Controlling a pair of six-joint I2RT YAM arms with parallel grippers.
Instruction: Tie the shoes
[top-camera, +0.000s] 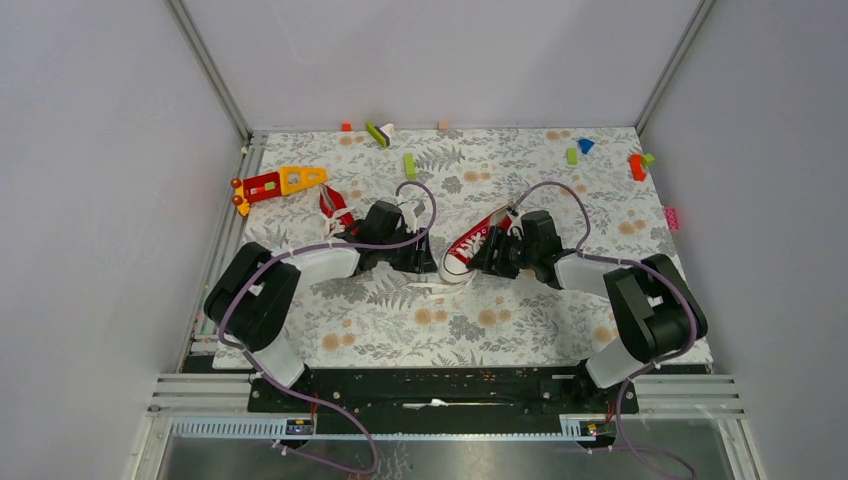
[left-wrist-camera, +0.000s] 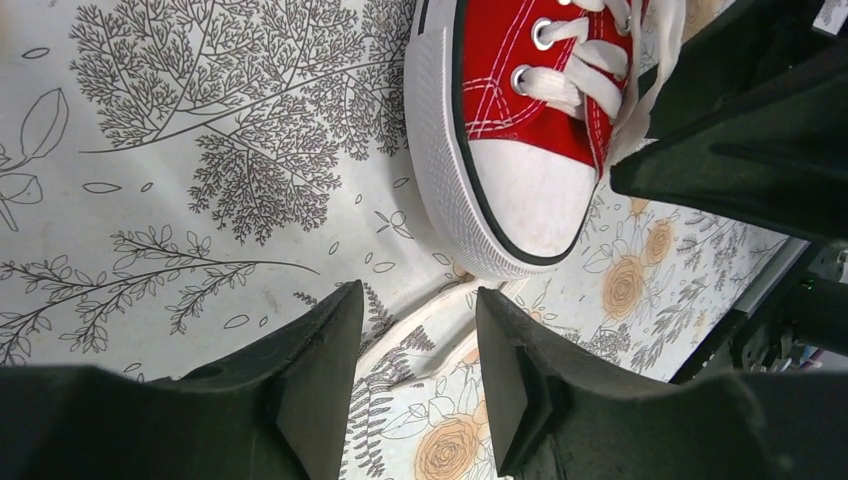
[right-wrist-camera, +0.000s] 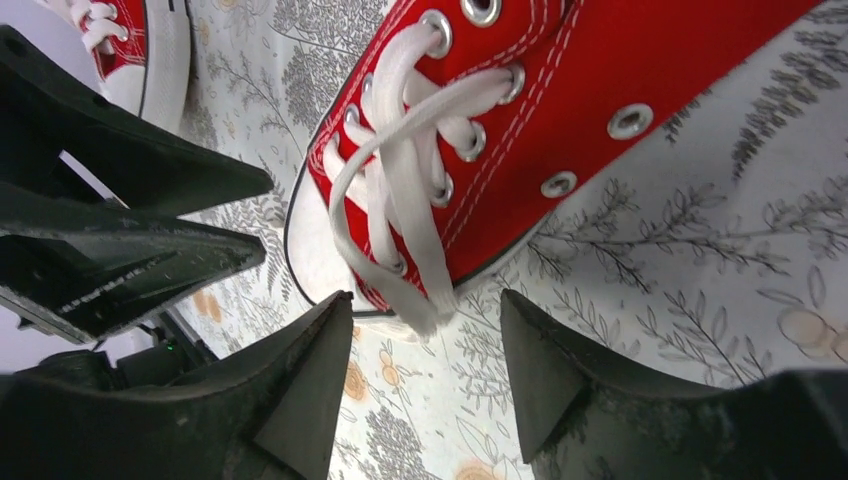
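Fingers (left-wrist-camera: 310, 390) of the left gripper (left-wrist-camera: 418, 297) stand apart and pinch nothing, with a loose white lace (left-wrist-camera: 425, 325) lying on the flowered mat (left-wrist-camera: 200, 200) between them, just short of the toe of a red shoe (left-wrist-camera: 520, 110) at the mat's middle. The right gripper (right-wrist-camera: 428, 302) is spread too, straddling that shoe's lace loop (right-wrist-camera: 405, 200) without squeezing it, while the second shoe (top-camera: 335, 207) lies beyond the left arm (top-camera: 300, 265).
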